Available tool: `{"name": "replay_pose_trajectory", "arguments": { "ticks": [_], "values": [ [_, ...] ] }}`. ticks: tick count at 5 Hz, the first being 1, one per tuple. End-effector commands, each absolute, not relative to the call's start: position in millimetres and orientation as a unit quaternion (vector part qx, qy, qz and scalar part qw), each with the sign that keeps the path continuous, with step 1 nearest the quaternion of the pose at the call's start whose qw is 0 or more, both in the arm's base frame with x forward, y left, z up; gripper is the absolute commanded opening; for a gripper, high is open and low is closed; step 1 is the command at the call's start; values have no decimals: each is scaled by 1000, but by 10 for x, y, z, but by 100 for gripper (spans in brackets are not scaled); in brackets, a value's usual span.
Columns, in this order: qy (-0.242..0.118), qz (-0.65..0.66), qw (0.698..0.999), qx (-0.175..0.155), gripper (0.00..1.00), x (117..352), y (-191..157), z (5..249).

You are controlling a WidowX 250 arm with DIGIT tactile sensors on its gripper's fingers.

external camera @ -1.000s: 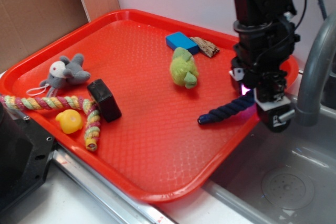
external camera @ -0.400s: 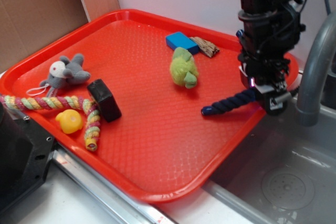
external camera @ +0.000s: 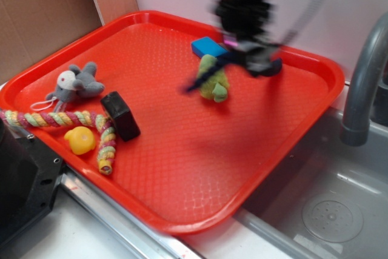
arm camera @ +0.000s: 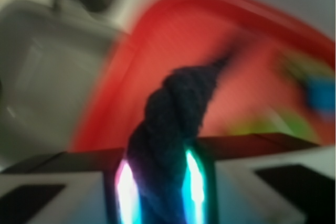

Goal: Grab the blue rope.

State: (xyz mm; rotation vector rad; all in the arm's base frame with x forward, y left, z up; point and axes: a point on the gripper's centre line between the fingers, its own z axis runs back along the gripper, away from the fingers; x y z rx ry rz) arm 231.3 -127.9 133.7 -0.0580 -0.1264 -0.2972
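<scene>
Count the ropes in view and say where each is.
2. The blue rope hangs from the gripper above the tray; the multicolored braided rope lies at the tray's front-left edge.

Red tray [external camera: 182, 168] with a dimpled pattern; the blurred rope [arm camera: 176, 114] looks dark navy.

Motion blur smears the arm [external camera: 245, 4] and blue rope [external camera: 206, 74].

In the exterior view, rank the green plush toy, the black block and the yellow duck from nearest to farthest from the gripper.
1. The green plush toy, just below-left of the blurred gripper, which holds the blue rope.
2. The black block, well to the left on the tray.
3. The yellow duck, farther left, near the tray's front edge.
</scene>
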Motion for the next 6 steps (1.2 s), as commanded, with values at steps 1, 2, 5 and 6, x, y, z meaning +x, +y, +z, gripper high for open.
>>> {"name": "replay_pose_trajectory", "arguments": {
  "ticks": [1, 2, 5, 6],
  "values": [
    [-105, -4, 994, -7, 0, 1878, -883, 1820],
    [-104, 32, 994, 8, 0, 1912, -682, 1908],
    [-69, 118, 990, 20, 0, 2153, -307, 2021],
    [-59, 112, 992, 18, 0, 2175, -339, 1998]
  ]
}}
